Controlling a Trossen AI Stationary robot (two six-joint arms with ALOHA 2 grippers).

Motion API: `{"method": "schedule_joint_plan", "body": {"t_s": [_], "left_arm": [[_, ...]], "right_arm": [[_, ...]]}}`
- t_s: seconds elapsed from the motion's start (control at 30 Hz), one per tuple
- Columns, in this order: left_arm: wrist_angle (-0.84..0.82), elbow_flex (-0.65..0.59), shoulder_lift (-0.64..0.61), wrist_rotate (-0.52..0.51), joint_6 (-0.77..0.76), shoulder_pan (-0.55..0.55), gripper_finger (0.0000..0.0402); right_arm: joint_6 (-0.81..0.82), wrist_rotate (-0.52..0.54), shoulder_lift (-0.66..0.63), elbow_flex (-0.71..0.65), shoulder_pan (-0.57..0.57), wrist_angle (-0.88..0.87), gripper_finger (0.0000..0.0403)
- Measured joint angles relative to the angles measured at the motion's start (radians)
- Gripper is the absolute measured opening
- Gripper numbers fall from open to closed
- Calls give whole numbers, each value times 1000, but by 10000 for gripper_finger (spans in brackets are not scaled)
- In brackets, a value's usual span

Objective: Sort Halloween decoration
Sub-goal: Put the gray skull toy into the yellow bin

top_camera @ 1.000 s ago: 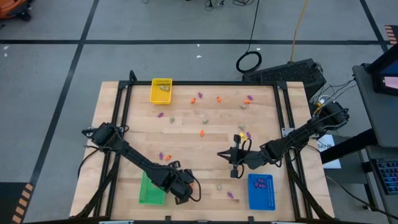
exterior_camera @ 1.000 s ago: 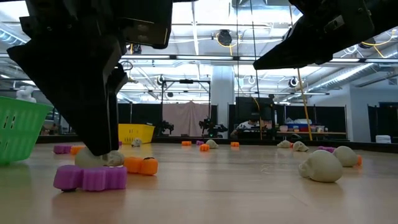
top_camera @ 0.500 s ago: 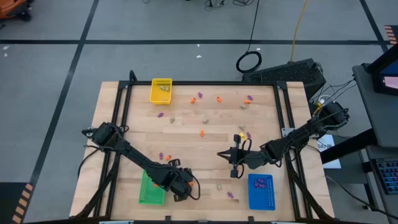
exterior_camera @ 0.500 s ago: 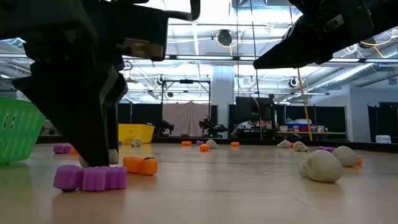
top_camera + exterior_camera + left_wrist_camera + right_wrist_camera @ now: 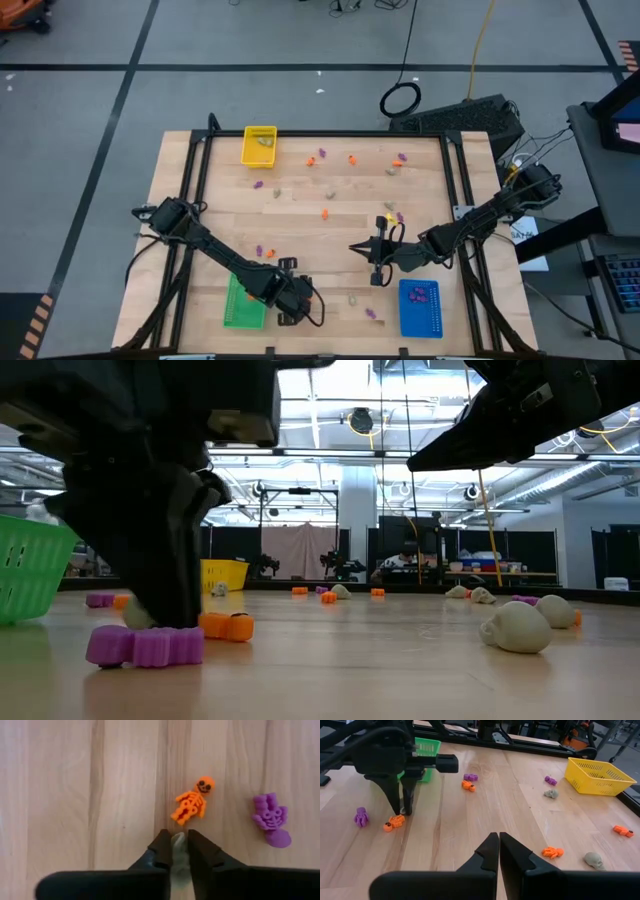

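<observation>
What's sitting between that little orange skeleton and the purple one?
Nothing: in the left wrist view, bare wood separates the orange skeleton from the purple skeleton.

no readable text, labels or signs anywhere

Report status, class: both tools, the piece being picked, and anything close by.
Left tool shut on a beige-grey trinket beside the green tray. Right tool shut, empty, above mid-table. Orange skeleton lies right by the pick.
</observation>
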Motion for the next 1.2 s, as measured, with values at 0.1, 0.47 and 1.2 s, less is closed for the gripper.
{"method": "schedule_joint_plan", "body": {"t_s": [0.1,0.47,1.2], "left_arm": [[2,-1,-12,1,15,2,17],[-11,-6,-90,-11,41,38,17],[-262,-3,-255,-51,252,485,17]], "right_arm": [[0,0,0,0,0,0,0],[0,0,0,0,0,0,0],[4,4,0,0,35,-9,0]]}}
